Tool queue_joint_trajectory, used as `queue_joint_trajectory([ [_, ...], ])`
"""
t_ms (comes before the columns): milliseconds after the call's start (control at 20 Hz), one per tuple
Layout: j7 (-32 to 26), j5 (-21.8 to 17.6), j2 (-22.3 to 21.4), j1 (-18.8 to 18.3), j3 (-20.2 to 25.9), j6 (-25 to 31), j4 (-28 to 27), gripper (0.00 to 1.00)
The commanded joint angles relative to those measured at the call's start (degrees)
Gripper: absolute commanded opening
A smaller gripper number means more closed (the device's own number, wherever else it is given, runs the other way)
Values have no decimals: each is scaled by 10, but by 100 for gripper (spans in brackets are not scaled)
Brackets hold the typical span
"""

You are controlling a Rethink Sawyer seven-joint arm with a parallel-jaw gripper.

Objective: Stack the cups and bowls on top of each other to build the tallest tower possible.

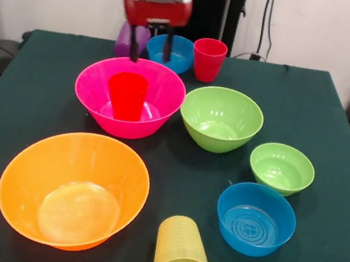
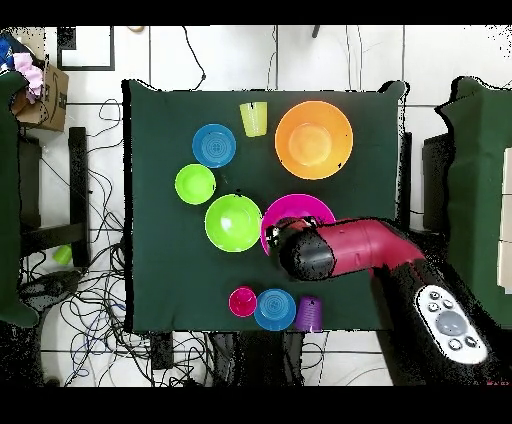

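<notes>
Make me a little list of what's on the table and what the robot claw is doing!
claw: claw open, empty, hanging above the hot pink bowl's far rim
hot pink bowl: hot pink bowl holds the bright red cup, upright
medium lime green bowl: medium lime green bowl beside the pink one, not stacked
orange bowl: orange bowl empty, alone
yellow cup: ribbed yellow cup lying on its side
tower: barely started
</notes>
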Motion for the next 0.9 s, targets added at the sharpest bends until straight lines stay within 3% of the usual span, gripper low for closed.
queue_joint_trajectory([
  [50,96,-9,34,90,-35,-39,11,100],
  [550,61,-26,76,100,-74,-77,-28,100],
  [700,90,-56,127,132,-116,-120,-68,100],
  [900,143,-36,156,192,-166,-159,-82,100],
])
